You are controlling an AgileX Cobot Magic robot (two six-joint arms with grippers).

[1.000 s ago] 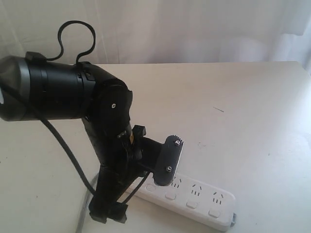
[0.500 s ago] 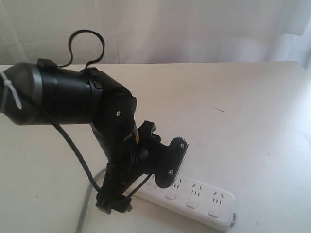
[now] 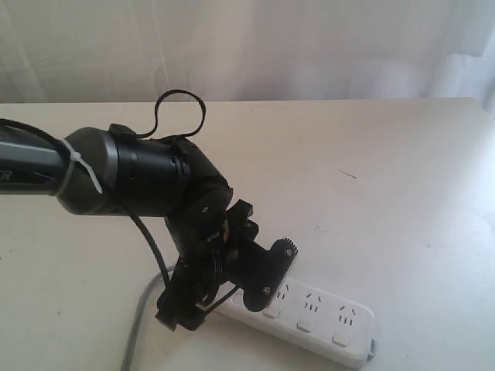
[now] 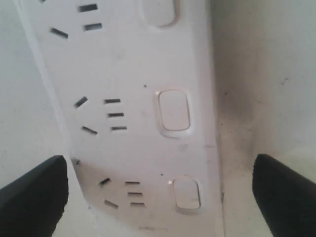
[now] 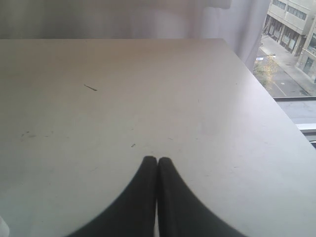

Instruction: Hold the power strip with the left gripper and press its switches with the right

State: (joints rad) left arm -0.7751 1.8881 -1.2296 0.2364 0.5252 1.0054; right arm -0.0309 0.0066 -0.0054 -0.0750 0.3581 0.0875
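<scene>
power strip (image 4: 129,69), smooth white rounded plastic

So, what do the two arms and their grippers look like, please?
The left arm is black with a grey sleeve, a white zip tie and a looped black cable. The left gripper has black jaws. Of the right gripper only two curved black fingertips show.
</scene>
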